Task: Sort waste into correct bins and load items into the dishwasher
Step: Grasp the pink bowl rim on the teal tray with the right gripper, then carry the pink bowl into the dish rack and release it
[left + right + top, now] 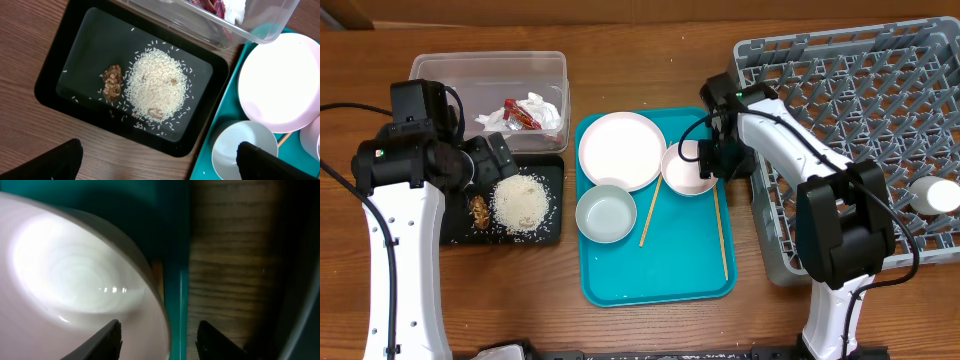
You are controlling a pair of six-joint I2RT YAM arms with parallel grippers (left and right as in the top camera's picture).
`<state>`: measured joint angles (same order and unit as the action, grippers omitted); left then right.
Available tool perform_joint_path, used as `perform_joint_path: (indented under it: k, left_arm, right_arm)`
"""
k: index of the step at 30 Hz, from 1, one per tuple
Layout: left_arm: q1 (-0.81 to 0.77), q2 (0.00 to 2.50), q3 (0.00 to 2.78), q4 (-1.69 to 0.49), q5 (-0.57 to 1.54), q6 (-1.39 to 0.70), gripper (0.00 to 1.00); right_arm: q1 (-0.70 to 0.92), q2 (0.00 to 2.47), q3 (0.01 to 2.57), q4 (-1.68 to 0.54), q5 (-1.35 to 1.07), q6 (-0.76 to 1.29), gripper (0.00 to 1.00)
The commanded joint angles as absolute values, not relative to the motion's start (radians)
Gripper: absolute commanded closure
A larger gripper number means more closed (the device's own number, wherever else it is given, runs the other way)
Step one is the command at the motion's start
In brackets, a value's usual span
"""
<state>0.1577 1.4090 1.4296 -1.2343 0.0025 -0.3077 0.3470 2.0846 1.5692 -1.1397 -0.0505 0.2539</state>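
Note:
My right gripper (716, 163) (159, 327) is open astride the right rim of a white bowl (688, 168) (75, 270) on the teal tray, one finger inside and one outside. A round plate (620, 150), a second bowl (605, 213) and two chopsticks (651, 212) also lie on that tray. The grey dish rack (860, 130) holds a small white cup (932, 195). My left gripper (160, 165) hangs open and empty over the far side of the black tray (50, 95), which holds rice (157, 87) and a brown scrap (112, 82). Napkin (542, 108) and red wrapper (520, 115) sit in the clear tub (490, 70).
The teal tray (660, 280) lies between the black tray and the rack, its right edge close to the rack's left wall. The second chopstick (720, 235) lies along that right side. Bare wooden table shows in front of the trays.

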Motion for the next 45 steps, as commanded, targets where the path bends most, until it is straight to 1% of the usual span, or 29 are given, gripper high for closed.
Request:
perform_joint_path:
  k: [1, 3, 4, 8, 10, 11, 16, 23, 27, 28, 32, 36, 38, 39, 42, 45]
  left_arm:
    - [0.159, 1.399, 1.441, -1.233, -0.008, -0.311, 0.00]
    - [0.159, 1.399, 1.441, -1.233, -0.008, -0.311, 0.00]
    - [0.159, 1.399, 1.441, -1.233, -0.008, -0.311, 0.00]
    - [0.159, 1.399, 1.441, -1.233, -0.008, -0.311, 0.00]
    - [0.159, 1.399, 1.441, -1.233, -0.008, -0.311, 0.00]
    - [0.159, 1.399, 1.441, -1.234, -0.008, -0.311, 0.00]
    - [0.159, 1.399, 1.441, -1.233, -0.008, -0.311, 0.00]
    - [0.159, 1.399, 1.441, -1.233, -0.008, -0.311, 0.00]
    - [0.159, 1.399, 1.441, -1.233, -0.008, -0.311, 0.00]
    - [0.159, 1.399, 1.441, -1.233, -0.008, -0.311, 0.00]
    - [0.159, 1.399, 1.441, -1.233, -0.008, -0.311, 0.00]
    - [0.159, 1.399, 1.441, -1.233, -0.008, -0.311, 0.00]
    - [0.159, 1.399, 1.441, -1.233, -0.008, -0.311, 0.00]
    - [0.159, 1.399, 1.441, -1.233, -0.008, -0.311, 0.00]
    - [0.159, 1.399, 1.441, -1.233, -0.008, -0.311, 0.00]
    - [0.159, 1.399, 1.441, -1.233, -0.008, -0.311, 0.00]
  right_arm:
    - [0.347, 2.088, 1.562, -1.131, -0.046, 0.267, 0.71]
    - [0.347, 2.088, 1.562, -1.131, -0.046, 0.267, 0.76]
    - [0.347, 2.088, 1.562, -1.131, -0.046, 0.267, 0.80]
    - [0.344, 2.087, 1.567, -1.137, -0.046, 0.267, 0.89]
    - [0.343, 2.081, 1.571, -1.142, -0.046, 0.267, 0.95]
    - [0.343, 2.076, 1.574, -1.143, -0.046, 0.267, 0.96]
    - [0.343, 2.034, 1.615, -1.165, -0.045, 0.267, 0.96]
    - [0.316, 1.876, 1.676, -1.194, -0.038, 0.266, 0.96]
    - [0.279, 1.774, 1.712, -1.192, 0.034, 0.266, 0.96]
    - [0.255, 1.726, 1.718, -1.169, 0.116, 0.266, 0.96]
    - [0.204, 1.662, 1.718, -1.098, 0.323, 0.265, 0.96]
    - [0.120, 1.652, 1.718, -0.996, 0.562, 0.255, 0.96]
    - [0.077, 1.654, 1.718, -0.944, 0.635, 0.255, 0.96]
    - [0.024, 1.658, 1.718, -0.877, 0.688, 0.255, 0.96]
    - [-0.064, 1.671, 1.717, -0.768, 0.698, 0.229, 0.96]
    - [-0.152, 1.703, 1.717, -0.648, 0.701, 0.103, 0.96]
